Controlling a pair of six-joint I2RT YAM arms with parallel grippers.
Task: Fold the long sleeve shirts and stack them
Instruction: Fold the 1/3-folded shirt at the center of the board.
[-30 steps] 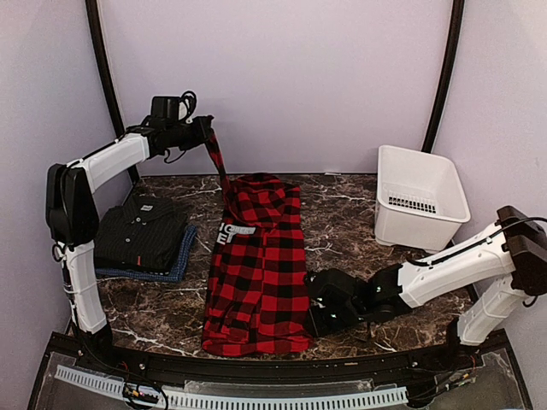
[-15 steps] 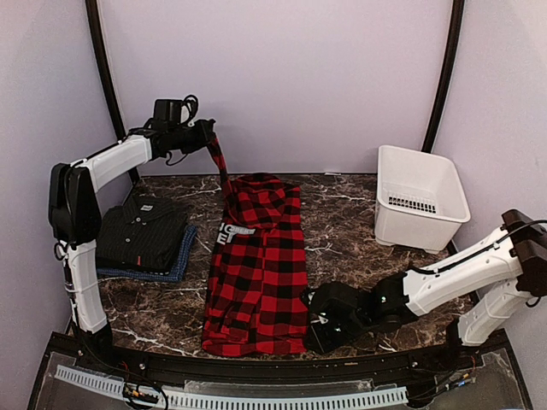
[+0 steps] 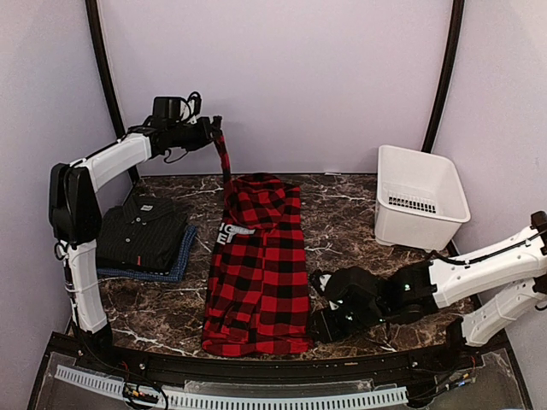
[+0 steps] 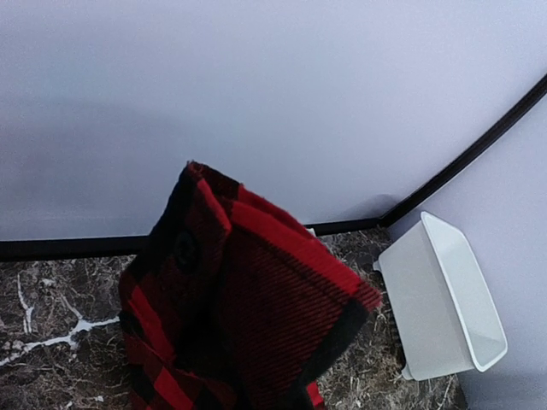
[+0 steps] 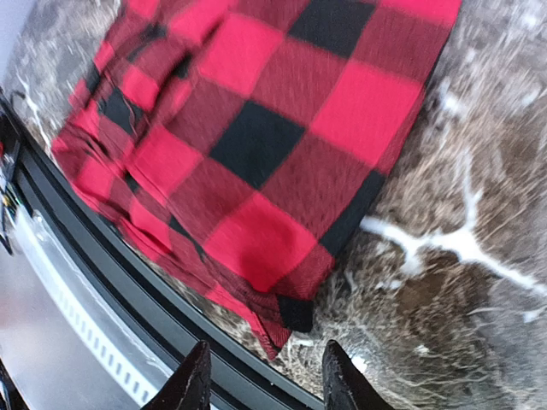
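Note:
The red-and-black checked shirt [image 3: 256, 273] lies lengthwise on the table, white letters on black at its left side. My left gripper [image 3: 215, 130] is raised at the back and shut on the shirt's sleeve end [image 4: 256, 282], which hangs taut down to the shirt. My right gripper [image 3: 320, 318] is open and empty, low over the table just right of the shirt's near right corner [image 5: 295, 312]; its fingertips [image 5: 198, 367] frame that corner without touching it. A folded black shirt [image 3: 141, 232] with a small red tag lies on a folded blue one [image 3: 181, 256] at the left.
A white plastic basket [image 3: 420, 198] stands at the back right, also in the left wrist view [image 4: 444, 307]. The table's black front rail [image 5: 128, 299] runs just below the shirt's hem.
My right gripper has risen a little and opened wider at the shirt's near right corner. My left gripper has shifted slightly right with the sleeve still held.

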